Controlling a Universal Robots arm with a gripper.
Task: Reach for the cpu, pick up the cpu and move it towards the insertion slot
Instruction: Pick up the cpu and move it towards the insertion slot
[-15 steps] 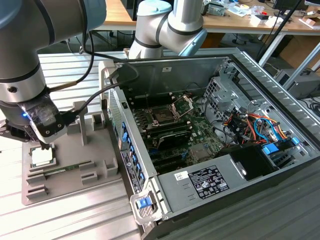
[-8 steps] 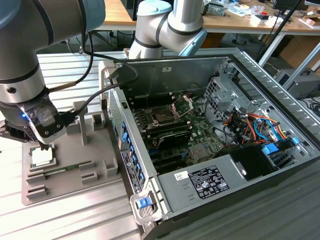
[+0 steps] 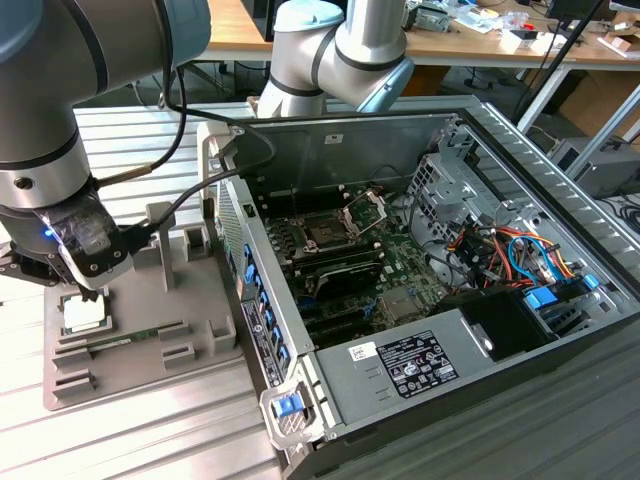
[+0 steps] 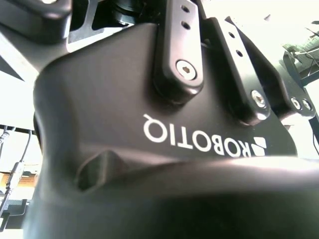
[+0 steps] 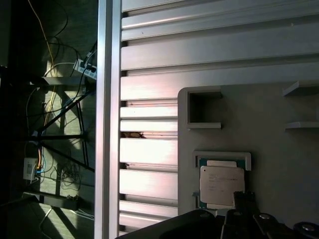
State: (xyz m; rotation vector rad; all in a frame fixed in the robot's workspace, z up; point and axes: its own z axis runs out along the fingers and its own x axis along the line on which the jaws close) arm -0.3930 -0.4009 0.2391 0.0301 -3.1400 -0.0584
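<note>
- One grey and blue robot arm stands nearest in the exterior view. Its single black end effector hangs directly above the cpu. It is together.
- One ribbed aluminium desk carries everything.
- One open grey metal computer case lies on its side on the exterior view's right, with the green circuit board exposed.
- One flat grey plastic holder tray with raised blocks sits just beside the case, on the exterior view's left.
- One insertion slot, a square dark socket in a silver frame, sits on the board. Its wire-lever bracket appears raised. It is well apart from the end effector.
- One cpu, a small square silvery chip with a green rim, lies flat in its recess in the tray, as the first wrist view also shows.
- One long thin green memory stick lies on the tray near the cpu.
- Progress, as I judge it: the reach is about complete. The cpu is not yet lifted or carried to the slot.
</note>
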